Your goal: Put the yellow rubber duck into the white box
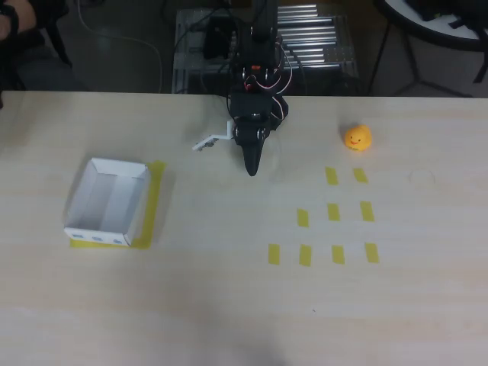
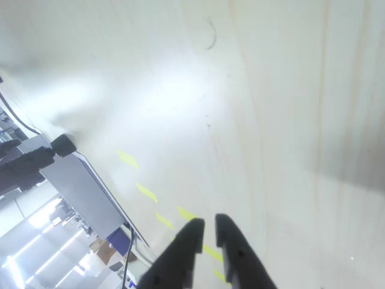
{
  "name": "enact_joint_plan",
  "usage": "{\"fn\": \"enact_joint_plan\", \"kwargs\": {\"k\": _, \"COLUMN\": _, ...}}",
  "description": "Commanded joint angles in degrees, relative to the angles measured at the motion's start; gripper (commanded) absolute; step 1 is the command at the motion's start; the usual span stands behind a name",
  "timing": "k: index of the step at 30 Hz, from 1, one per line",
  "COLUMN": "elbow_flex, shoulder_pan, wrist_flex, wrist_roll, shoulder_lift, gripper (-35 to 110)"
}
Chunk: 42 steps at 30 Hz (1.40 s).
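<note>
The yellow rubber duck (image 1: 357, 138) stands on the pale table at the upper right in the overhead view, its dark face mark showing. The white box (image 1: 80, 200) sits at the left, open top up and nothing inside, with bluish marks on its near wall. My gripper (image 1: 251, 169) hangs over the table's middle, between the two and closer to the duck, pointing toward the front edge. Its black fingers (image 2: 191, 236) lie almost together with nothing between them, and the gripper (image 2: 208, 227) is shut.
A yellow tape outline (image 1: 155, 200) lies under the box. Several short yellow tape strips (image 1: 333, 212) form a grid in front of the duck; some of these strips (image 2: 146, 192) show in the wrist view. Cables and a metal rack (image 1: 305, 42) stand behind the table.
</note>
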Motion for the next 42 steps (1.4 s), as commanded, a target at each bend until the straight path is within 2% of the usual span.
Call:
{"fn": "enact_joint_plan", "kwargs": {"k": 1, "elbow_flex": 0.1, "shoulder_pan": 0.3, "wrist_flex": 1.0, "wrist_roll": 0.5, "shoulder_lift": 2.9, "gripper": 0}}
{"fn": "enact_joint_plan", "kwargs": {"k": 23, "elbow_flex": -0.1, "shoulder_pan": 0.1, "wrist_flex": 0.6, "wrist_roll": 0.4, "shoulder_lift": 2.3, "gripper": 0}}
{"fn": "enact_joint_plan", "kwargs": {"k": 29, "elbow_flex": -0.9, "shoulder_pan": 1.1, "wrist_flex": -4.8, "wrist_roll": -1.1, "shoulder_lift": -2.5, "gripper": 0}}
{"fn": "enact_joint_plan", "kwargs": {"k": 42, "elbow_flex": -27.2, "shoulder_pan": 2.7, "wrist_flex": -4.7, "wrist_roll": -3.9, "shoulder_lift": -21.4, "gripper": 0}}
